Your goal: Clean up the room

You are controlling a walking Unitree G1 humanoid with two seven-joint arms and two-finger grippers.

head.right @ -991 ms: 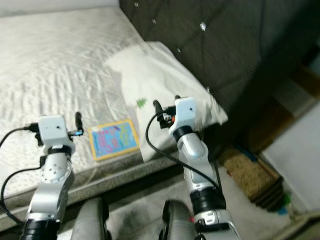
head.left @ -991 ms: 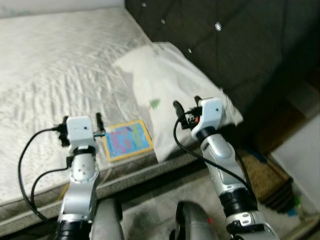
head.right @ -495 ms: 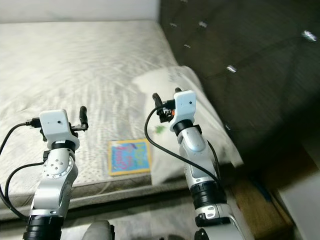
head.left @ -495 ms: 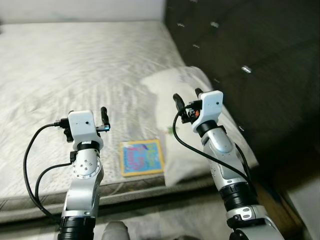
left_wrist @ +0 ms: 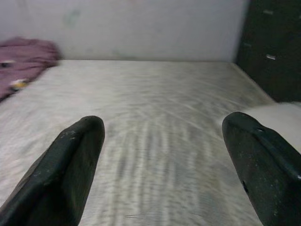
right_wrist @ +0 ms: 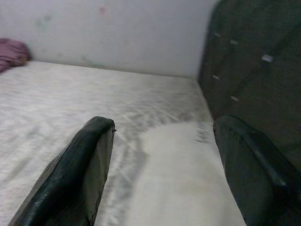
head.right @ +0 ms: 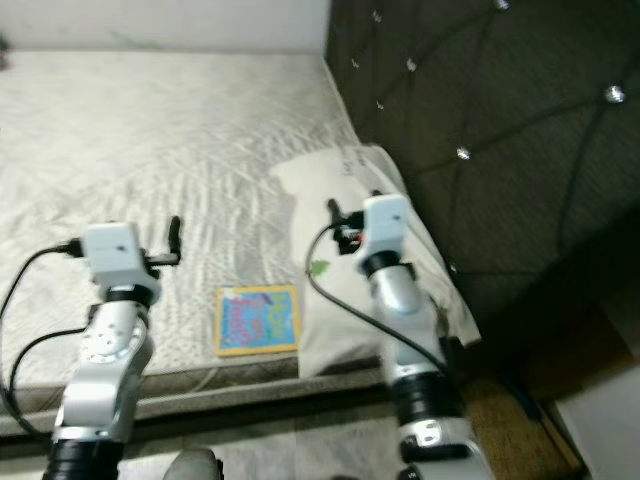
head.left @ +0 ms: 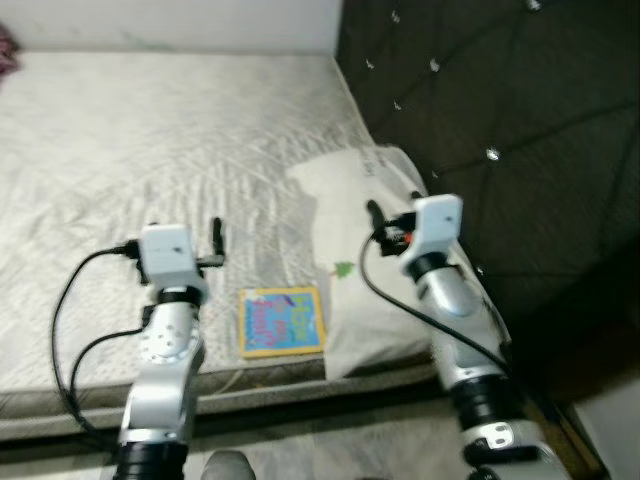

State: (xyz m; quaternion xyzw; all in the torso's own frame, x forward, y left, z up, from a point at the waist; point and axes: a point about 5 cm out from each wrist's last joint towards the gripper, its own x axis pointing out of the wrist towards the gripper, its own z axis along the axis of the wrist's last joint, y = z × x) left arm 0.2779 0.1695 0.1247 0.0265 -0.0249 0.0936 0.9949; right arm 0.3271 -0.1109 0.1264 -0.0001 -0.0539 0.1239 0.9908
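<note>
Bare mattress [head.left: 150,130] fills the scene, a colourful book [head.left: 282,320] lying at its near edge beside a white pillow [head.left: 370,260] against the dark headboard [head.left: 500,120]. Both the left gripper [left_wrist: 164,165] and right gripper [right_wrist: 160,160] hover above with jaws spread wide and empty, likely readied to pick up the book.

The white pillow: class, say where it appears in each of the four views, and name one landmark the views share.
Left eye view: the pillow lies right of centre, against the dark headboard.
Right eye view: the pillow is at centre, beside the picture book.
Left wrist view: a pale patch at the right edge.
Right wrist view: lower centre, between the fingers.
Shared landmark: the headboard.
</note>
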